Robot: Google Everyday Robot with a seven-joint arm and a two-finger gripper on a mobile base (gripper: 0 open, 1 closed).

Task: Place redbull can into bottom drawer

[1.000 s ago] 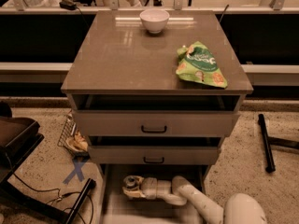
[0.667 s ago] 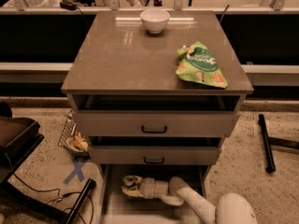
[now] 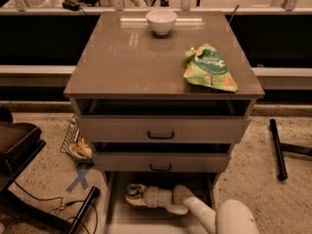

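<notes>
Gripper (image 3: pixel 133 194) low in bottom drawer (image 3: pixel 137 221), grip state can't tell; set redbull can upright, clear of walls.

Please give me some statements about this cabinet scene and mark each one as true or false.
1. The white bowl stands on the cabinet top, near its back edge. True.
2. The green snack bag lies in the bottom drawer. False: it lies on the cabinet top, at the right.
3. The gripper is inside the open bottom drawer. True.
4. The arm comes in from the left. False: it comes from the lower right.
</notes>
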